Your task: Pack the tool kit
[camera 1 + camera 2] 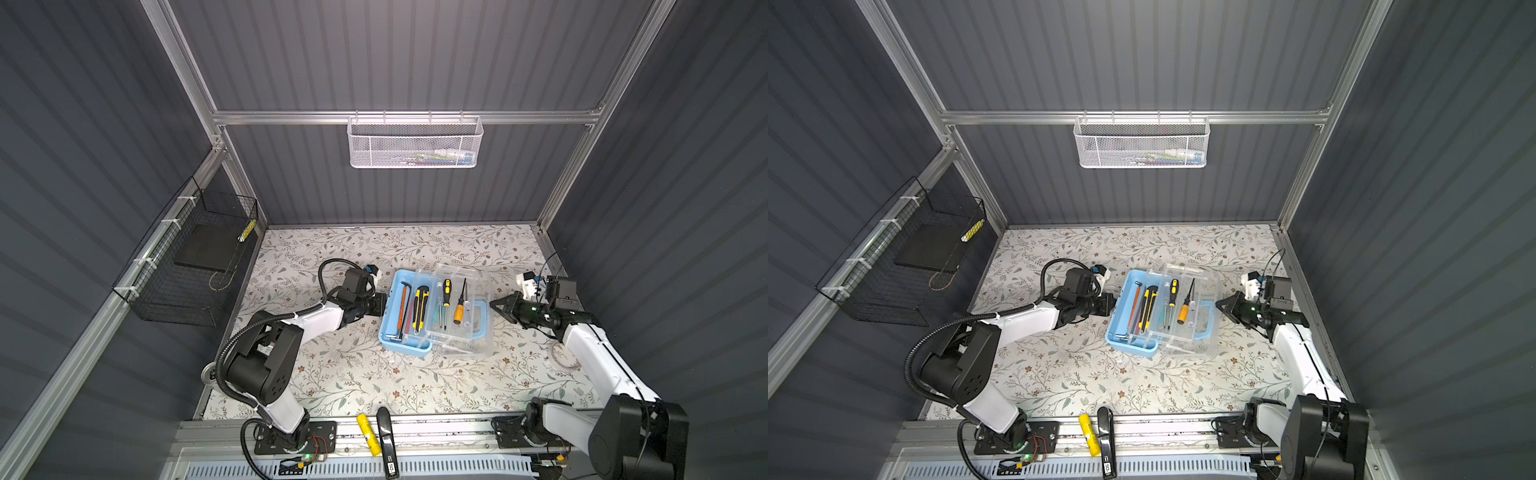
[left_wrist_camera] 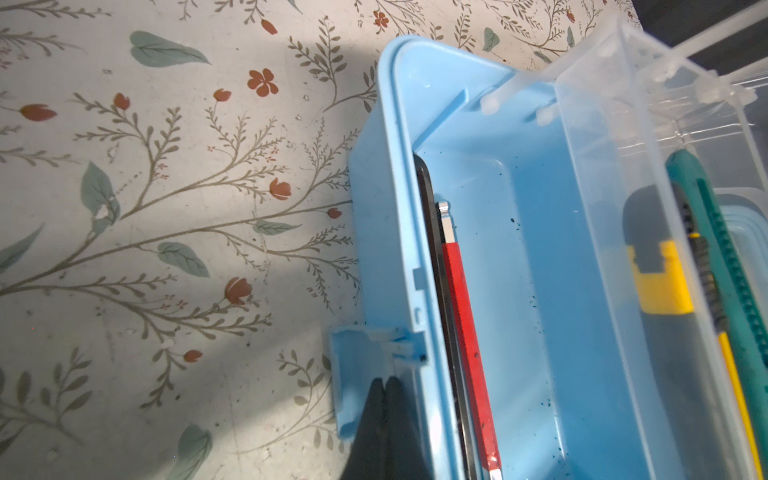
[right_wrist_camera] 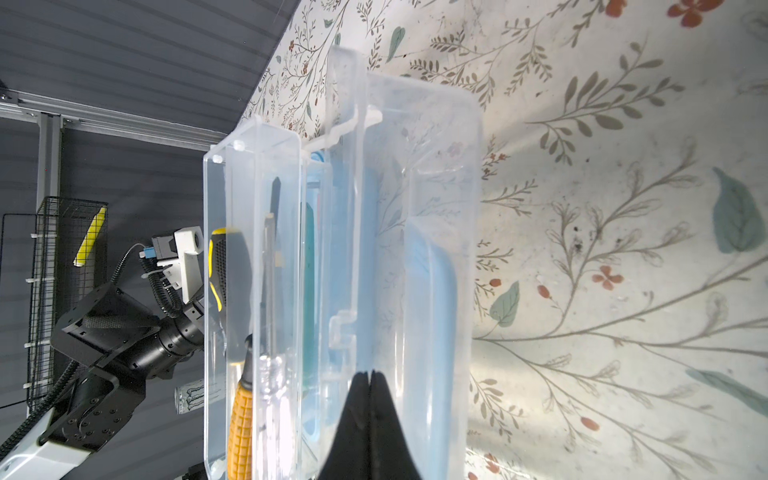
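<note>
One flower-printed tabletop (image 1: pixel 353 374) spreads across the floor of the grey-walled cell. Two white-and-black arms reach in from the front rail, the left arm (image 1: pixel 291 328) and the right arm (image 1: pixel 598 357), both pointing toward the middle. A black wire basket (image 1: pixel 187 270) hangs on the left wall, and a white mesh basket (image 1: pixel 415 145) hangs from the back rail.

At the table's middle, between the two arms, sits the small light-blue plastic case (image 1: pixel 388 332). It is open, with its clear plastic lid (image 1: pixel 478 347) folded out to the right and clear trays (image 1: pixel 434 332) fanned between base and lid. A blue handle (image 1: pixel 483 320) shows at the lid.

The left gripper (image 1: pixel 383 305) is just beside the case's left wall. In the left wrist view its black fingertips (image 2: pixel 376 399) are pressed together with nothing between them, right at a small blue latch tab (image 2: pixel 353 374); whether they touch it I cannot tell. The right gripper (image 1: pixel 493 303) is at the lid's outer edge, its fingertips (image 3: pixel 359 395) likewise closed against each other and empty.

A yellow-and-black utility knife (image 1: pixel 419 309) lies lengthwise in the tray next to the base. An orange-handled screwdriver (image 1: pixel 458 313) and a yellow-and-black-handled screwdriver (image 1: pixel 446 291) lie in the next tray. A red-sleeved hex key (image 2: pixel 465 324) and a black hex key (image 2: pixel 432 291) lie along the blue base's left wall. A teal tool (image 2: pixel 723 257) lies alongside the knife.
</note>
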You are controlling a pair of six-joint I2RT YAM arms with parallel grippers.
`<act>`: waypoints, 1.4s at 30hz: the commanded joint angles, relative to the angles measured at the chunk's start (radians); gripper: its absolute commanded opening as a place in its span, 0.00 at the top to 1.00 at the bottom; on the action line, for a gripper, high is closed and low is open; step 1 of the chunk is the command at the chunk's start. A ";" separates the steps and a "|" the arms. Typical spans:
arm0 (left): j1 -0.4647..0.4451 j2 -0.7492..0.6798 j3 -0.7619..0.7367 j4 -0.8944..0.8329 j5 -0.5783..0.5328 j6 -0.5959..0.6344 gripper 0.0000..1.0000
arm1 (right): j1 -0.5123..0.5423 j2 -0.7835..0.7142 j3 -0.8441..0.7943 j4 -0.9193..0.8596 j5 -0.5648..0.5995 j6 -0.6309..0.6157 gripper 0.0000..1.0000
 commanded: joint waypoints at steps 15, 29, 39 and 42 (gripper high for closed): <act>-0.020 -0.047 -0.025 0.033 0.037 0.001 1.00 | 0.019 0.010 0.037 -0.126 0.181 -0.007 1.00; -0.018 -0.033 -0.020 0.025 0.028 0.005 1.00 | 0.008 0.070 0.005 -0.127 0.318 -0.030 1.00; -0.019 -0.002 -0.013 -0.019 -0.029 0.037 1.00 | -0.024 0.180 -0.016 -0.075 0.308 -0.056 1.00; -0.019 0.010 -0.005 -0.027 -0.034 0.038 1.00 | -0.027 0.206 -0.019 -0.070 0.338 -0.061 1.00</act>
